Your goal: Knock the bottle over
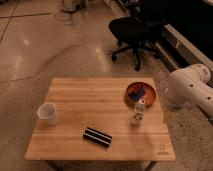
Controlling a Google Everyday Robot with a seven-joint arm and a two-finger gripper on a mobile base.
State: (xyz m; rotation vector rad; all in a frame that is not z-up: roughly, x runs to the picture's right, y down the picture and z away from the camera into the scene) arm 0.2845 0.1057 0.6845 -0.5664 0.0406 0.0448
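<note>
Wooden table (75,97) sits mid-frame on a shiny speckled floor (60,50). Bottle (138,112) stands upright on the table's right part, toward the front: small, white, w/ white cap and a darker label band. It's right at the near rim of an orange-brown bowl (152,91); bottle overlaps the rim in this view, so can't tell if they touch. Bowl holds a blue item (136,92), type unclear.

White cup (47,113), no cap, wider than the bottle, stands upright near the table's left edge, well apart from the bottle. Black oblong object (97,137) w/ pale stripes lies flat near the front edge, angled, between cup and bottle but closer to the front. Small mark (161,148) is printed at the front right corner of the tabletop.

Robot arm (192,90): bulky white links come in from the right edge of frame, just beside the table's right side, level w/ the bowl, not touching the bottle. Gripper can't be made out on the visible links, so where it is and jaw state can't be told.

Black office chair (132,30) on a star base stands behind the table, upper right, well apart from it.
</note>
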